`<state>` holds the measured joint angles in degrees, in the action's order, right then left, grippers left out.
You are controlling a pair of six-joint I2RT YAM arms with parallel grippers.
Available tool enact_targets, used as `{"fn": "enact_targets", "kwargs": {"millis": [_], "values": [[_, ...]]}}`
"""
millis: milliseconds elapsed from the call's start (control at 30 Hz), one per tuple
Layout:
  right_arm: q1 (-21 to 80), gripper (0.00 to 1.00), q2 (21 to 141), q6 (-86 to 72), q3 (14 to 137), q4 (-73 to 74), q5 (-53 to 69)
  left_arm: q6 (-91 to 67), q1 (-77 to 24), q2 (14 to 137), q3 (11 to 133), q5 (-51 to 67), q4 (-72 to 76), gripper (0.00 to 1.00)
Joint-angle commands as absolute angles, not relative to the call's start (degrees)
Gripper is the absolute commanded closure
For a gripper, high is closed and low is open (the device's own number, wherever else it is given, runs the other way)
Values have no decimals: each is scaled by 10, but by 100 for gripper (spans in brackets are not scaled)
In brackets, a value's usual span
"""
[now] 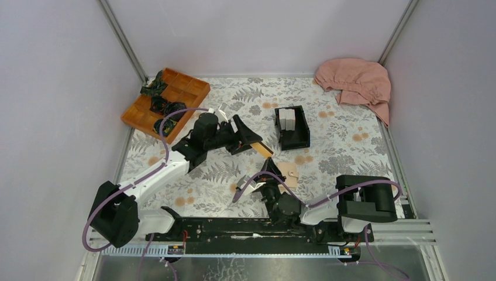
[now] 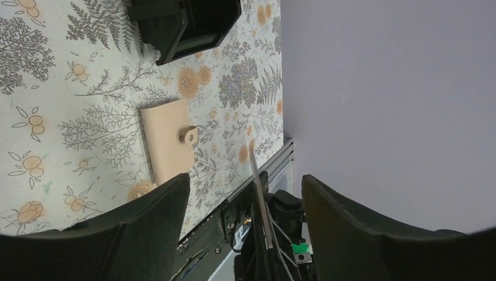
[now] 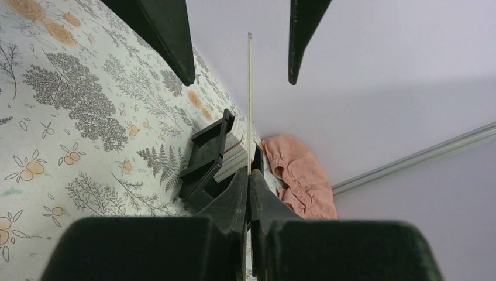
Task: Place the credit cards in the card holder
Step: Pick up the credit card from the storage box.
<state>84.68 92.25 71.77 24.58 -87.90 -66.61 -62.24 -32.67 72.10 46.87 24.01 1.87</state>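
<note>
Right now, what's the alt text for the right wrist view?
The right gripper is shut on a credit card seen edge-on, which stands between the open fingers of the left gripper. Beyond, on the floral tablecloth, sits a black box of pale stacked cards, with a pink cloth behind it.

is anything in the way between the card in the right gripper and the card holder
Nothing separate lies between them. The credit card is pinched in the right gripper, the open left gripper straddling it. But the card holder lies folded shut on the table, so its own cover hides the slots.
</note>
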Motion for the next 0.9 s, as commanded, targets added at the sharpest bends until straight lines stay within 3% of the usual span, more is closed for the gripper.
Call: {"fn": "enact_targets", "kwargs": {"millis": [0, 233, 400, 467, 567, 600, 733, 867], "values": [[851, 100, 927, 741, 265, -970, -670, -621, -314, 730, 462, 291, 74, 28], [852, 100, 934, 745, 268, -970, -660, -611, -308, 747, 477, 301, 75, 49], [852, 100, 934, 745, 268, -971, -663, -610, -309, 750, 477, 301, 79, 80], [852, 100, 933, 745, 267, -970, -665, -611, -309, 750, 475, 299, 82, 97], [851, 100, 936, 747, 272, -971, -672, -616, -308, 749, 473, 292, 89, 100], [851, 95, 939, 747, 275, -970, -677, -619, -308, 749, 473, 287, 91, 100], [850, 55, 936, 740, 291, -971, -708, -631, -302, 741, 482, 264, 94, 100], [851, 35, 885, 714, 297, -976, -747, -637, -286, 729, 488, 239, 103, 100]]}}
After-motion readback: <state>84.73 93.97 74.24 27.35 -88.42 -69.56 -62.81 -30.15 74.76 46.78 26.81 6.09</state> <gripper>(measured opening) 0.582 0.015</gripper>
